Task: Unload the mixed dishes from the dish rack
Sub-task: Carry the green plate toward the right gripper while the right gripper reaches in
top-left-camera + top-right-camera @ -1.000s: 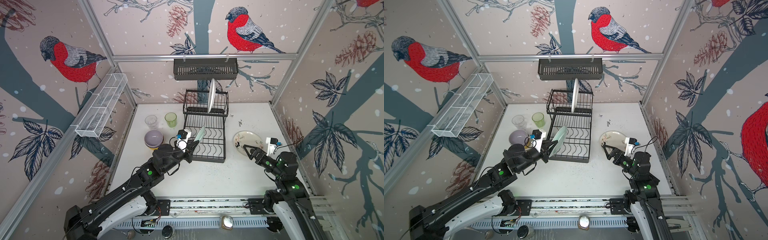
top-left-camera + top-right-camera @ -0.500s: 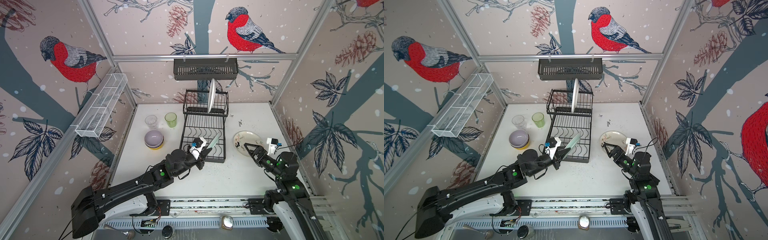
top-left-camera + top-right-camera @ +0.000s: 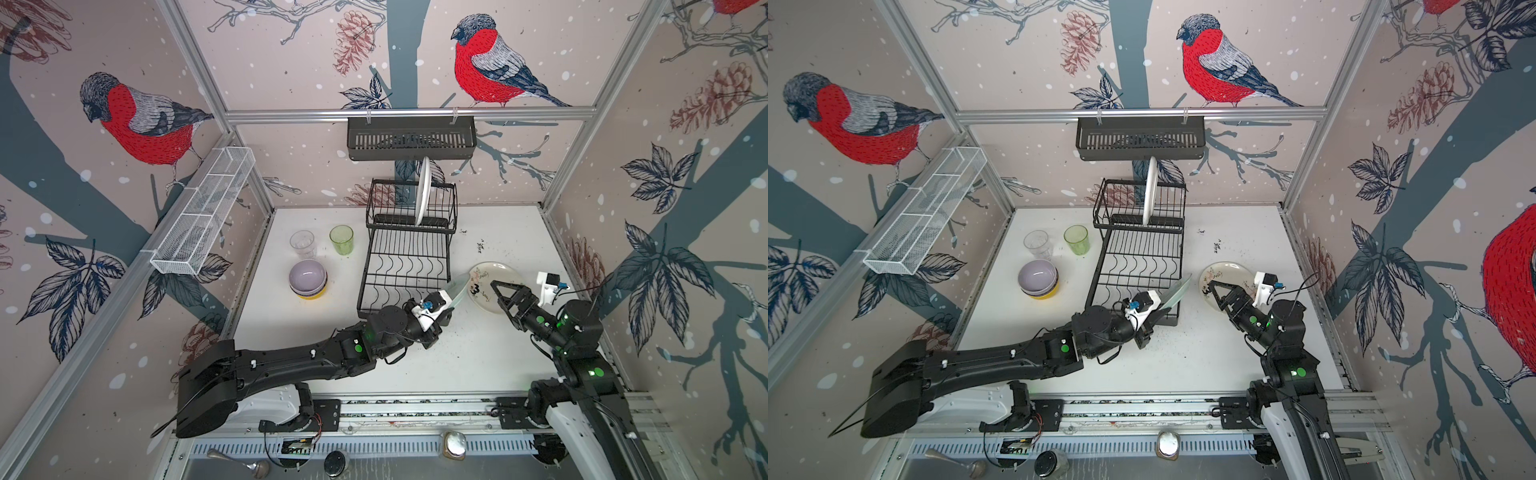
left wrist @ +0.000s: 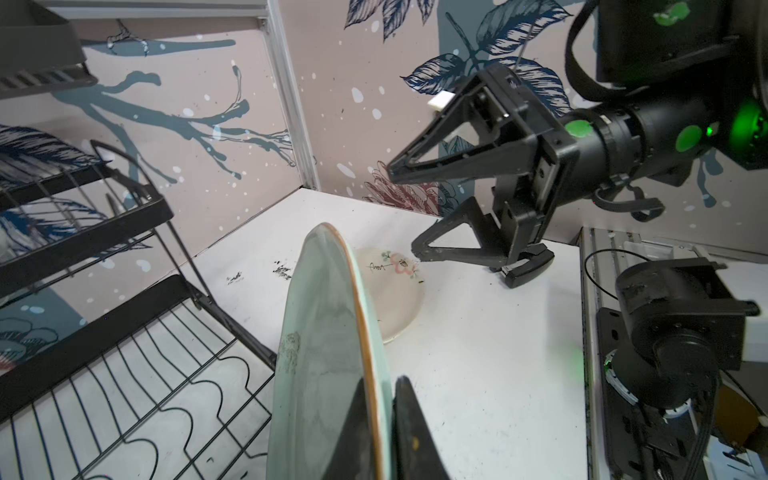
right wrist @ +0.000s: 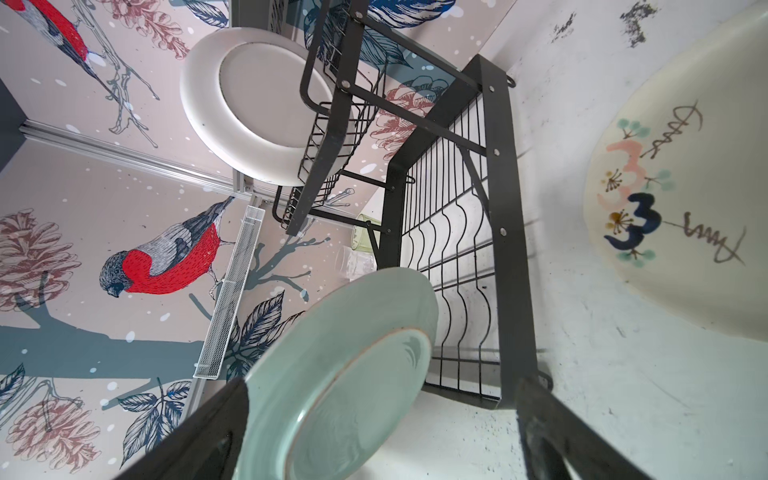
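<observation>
Left pincer (image 3: 451,297), clamped on the mint plate (image 3: 459,286), has swung it past the dish rack (image 3: 409,226) to hover beside the cream floral plate (image 3: 498,272) on the counter (image 3: 478,353). Right pincer (image 3: 498,294) gapes empty; one white plate (image 3: 423,195) remains racked.

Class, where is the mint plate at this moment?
In a top view, the mint plate sits right of centre, held tilted in the left gripper, between the near right corner of the dish rack and the cream floral plate.
</observation>
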You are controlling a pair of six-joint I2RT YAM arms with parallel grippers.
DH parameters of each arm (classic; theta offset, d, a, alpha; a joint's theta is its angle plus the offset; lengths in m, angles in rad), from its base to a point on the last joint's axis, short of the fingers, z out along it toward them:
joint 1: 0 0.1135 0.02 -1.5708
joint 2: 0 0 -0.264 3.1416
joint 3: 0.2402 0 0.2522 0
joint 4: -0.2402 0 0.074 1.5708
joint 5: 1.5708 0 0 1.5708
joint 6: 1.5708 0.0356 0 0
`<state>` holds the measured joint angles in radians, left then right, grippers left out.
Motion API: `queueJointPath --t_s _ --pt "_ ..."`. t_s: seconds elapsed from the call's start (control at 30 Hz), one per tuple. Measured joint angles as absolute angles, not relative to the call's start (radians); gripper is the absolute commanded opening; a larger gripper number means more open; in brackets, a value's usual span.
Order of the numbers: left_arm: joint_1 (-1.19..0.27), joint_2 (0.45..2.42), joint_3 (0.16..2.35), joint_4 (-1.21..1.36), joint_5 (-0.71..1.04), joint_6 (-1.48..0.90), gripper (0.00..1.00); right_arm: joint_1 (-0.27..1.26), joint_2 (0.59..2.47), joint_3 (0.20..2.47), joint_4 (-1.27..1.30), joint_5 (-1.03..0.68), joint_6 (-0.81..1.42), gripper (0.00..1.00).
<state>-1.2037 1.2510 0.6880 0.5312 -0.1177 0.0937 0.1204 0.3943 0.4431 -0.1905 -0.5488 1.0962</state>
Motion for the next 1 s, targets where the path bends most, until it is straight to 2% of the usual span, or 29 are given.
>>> queueJointPath --t_s 0.67,0.77,1.0 --pt "-1.305 1.46 0.813 0.559 -0.243 0.336 0.0 0.12 0.461 0.511 -0.29 -0.568 1.069 1.0" --pt "-1.323 1.486 0.828 0.565 -0.271 0.383 0.0 0.12 0.472 0.514 -0.308 -0.572 1.059 0.94" --pt "-1.38 1.562 0.863 0.612 -0.36 0.507 0.0 0.12 0.528 0.525 -0.339 -0.594 1.023 0.63"
